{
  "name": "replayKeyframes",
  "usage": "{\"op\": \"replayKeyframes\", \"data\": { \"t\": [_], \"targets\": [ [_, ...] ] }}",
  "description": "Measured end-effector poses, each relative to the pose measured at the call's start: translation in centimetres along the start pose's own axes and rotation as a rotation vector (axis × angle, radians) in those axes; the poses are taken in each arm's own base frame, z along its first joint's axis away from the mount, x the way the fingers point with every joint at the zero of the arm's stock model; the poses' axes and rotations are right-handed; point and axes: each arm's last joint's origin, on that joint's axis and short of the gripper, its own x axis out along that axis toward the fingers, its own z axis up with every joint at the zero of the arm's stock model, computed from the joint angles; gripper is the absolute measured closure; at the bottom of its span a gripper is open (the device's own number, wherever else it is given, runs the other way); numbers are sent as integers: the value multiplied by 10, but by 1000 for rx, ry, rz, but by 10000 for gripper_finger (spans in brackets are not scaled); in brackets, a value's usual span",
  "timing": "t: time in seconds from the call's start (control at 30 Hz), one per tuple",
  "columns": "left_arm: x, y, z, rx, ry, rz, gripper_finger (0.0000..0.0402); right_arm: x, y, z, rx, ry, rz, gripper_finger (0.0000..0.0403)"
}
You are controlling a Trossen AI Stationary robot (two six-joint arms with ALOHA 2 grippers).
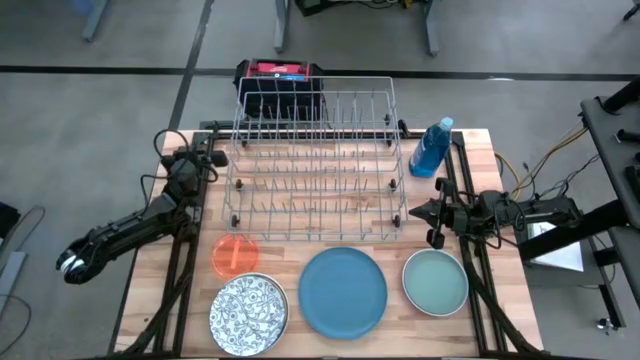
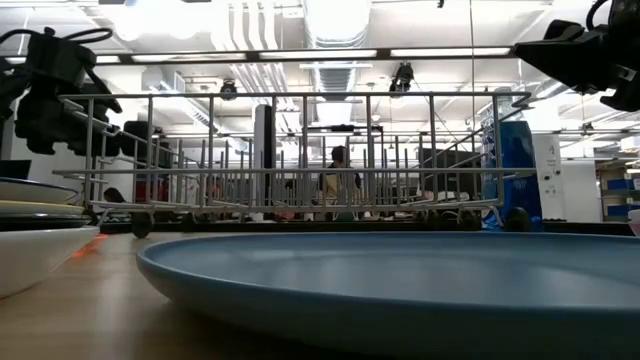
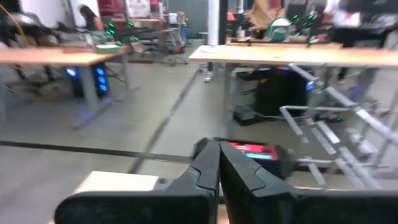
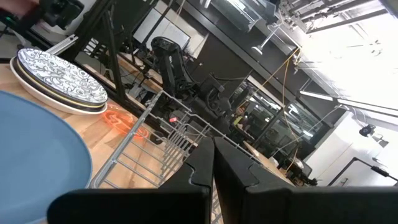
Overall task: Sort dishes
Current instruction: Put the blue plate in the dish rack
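Note:
Along the table's near edge lie the dishes: a small orange plate [image 1: 235, 253], a black-and-white patterned plate [image 1: 249, 313] on top of a stack, a large blue plate [image 1: 343, 291] [image 2: 400, 280] and a teal-green plate [image 1: 436, 281]. Each lies flat on the wooden table top. My left gripper [image 1: 220, 158] [image 3: 219, 168] is shut and hovers at the far left corner of the wire rack [image 1: 315, 160]. My right gripper [image 1: 413, 212] [image 4: 213, 155] is shut, level, at the rack's near right corner. Neither holds anything.
The wire rack stands in the table's middle and far part. A blue bottle [image 1: 432, 147] stands right of it. A red-and-black box [image 1: 280, 80] sits behind the rack. A person [image 2: 338, 180] shows far off in the room.

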Motion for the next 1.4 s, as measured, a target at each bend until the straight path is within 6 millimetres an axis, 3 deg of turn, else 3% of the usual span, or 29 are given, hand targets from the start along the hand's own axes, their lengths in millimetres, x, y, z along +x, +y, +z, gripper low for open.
{"op": "replayKeyframes", "data": {
  "t": [0.33,0.57,0.67,0.8,0.93,1.03,1.1,1.23,1.4],
  "targets": [
    [-4,-7,10,-120,-51,-289,401,0,0,0,-1,0,0,401],
    [-5,-5,14,-126,-87,-281,401,0,0,0,0,0,0,401],
    [-5,-6,26,-94,-135,-271,401,0,0,0,0,0,0,401],
    [-7,-9,57,-182,-200,-315,401,0,0,0,0,0,0,401],
    [-14,-18,93,-263,-191,-611,401,0,0,0,0,0,0,401],
    [-24,-27,119,-96,-236,-1009,401,0,0,1,73,-6,-5,401],
    [-33,-30,141,-75,-269,-1234,401,0,-4,4,173,-49,-36,401],
    [-47,-31,173,-110,-279,-1373,401,-1,-11,13,421,-150,-88,401],
    [-68,-41,176,-117,-247,-1548,401,-5,-23,20,753,-254,-249,401]
  ]
}}
